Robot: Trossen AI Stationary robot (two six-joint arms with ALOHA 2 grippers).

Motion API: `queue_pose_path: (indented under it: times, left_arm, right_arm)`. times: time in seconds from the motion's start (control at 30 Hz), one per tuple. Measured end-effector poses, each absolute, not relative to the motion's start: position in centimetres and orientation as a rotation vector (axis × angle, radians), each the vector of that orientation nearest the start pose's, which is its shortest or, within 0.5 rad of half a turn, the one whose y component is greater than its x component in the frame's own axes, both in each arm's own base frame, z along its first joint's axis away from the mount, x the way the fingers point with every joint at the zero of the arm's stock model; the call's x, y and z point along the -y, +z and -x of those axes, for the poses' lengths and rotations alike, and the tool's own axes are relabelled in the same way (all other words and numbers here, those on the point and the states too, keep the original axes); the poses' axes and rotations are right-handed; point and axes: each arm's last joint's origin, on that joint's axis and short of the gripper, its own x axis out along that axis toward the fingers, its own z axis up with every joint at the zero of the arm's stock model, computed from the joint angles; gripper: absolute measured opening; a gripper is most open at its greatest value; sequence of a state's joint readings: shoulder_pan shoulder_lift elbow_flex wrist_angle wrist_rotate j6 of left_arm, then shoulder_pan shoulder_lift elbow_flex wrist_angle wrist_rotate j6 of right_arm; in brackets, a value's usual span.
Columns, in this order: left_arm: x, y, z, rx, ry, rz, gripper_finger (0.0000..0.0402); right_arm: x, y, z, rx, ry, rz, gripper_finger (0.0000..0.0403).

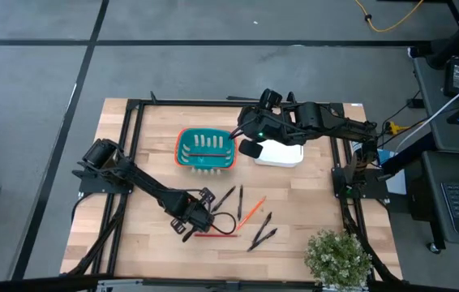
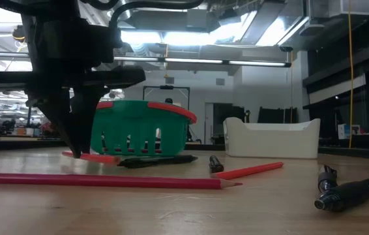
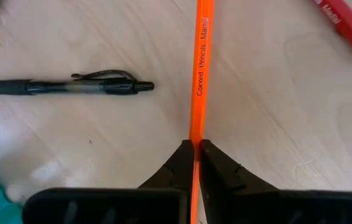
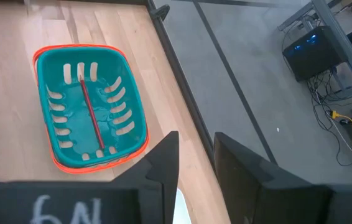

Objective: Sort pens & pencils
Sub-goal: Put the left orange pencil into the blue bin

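My left gripper (image 3: 196,149) points steeply down over the table's near middle, shut on an orange pencil (image 3: 199,68). In the low view that pencil (image 2: 96,157) sticks out beside the fingers. A red pencil (image 1: 216,235) and another orange pencil (image 1: 251,212) lie flat on the wood, with several black pens (image 1: 228,197) around them. One more red pencil (image 4: 92,112) lies in the teal basket (image 4: 45,124). My right gripper (image 4: 194,155) hangs open, high above the basket's right edge. My left gripper pinches the orange pencil's shaft (image 3: 196,134) between its two fingers. The fingers come from above, slanting down, one on each side, across the pencil. The pencil lies about level, close to the wood. Whether it is clear of the table, I cannot tell.
A white bin (image 1: 280,152) stands to the right of the basket (image 1: 205,150). A potted plant (image 1: 339,255) sits at the near right corner. A black pen (image 3: 70,87) lies beside the held pencil. A dark frame rims the table (image 1: 156,268).
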State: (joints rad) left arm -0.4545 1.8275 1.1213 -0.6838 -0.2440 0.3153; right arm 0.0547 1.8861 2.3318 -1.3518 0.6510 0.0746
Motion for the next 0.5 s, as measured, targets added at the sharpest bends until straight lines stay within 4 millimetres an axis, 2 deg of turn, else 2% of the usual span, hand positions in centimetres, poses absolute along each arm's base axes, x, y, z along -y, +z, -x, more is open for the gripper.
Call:
queue_pose_path:
  times: [0.3, 0.5]
  left_arm:
    - [13.8, 15.3, -29.8, -1.310, -0.357, -0.714, 0.0013]
    - [14.1, 17.1, -30.4, -1.321, -0.318, -0.717, 0.0013]
  right_arm:
    - [-0.2, 44.3, -35.4, -0.838, -0.585, 0.249, 0.0102]
    - [-0.2, 44.3, -35.4, -0.838, -0.585, 0.249, 0.0102]
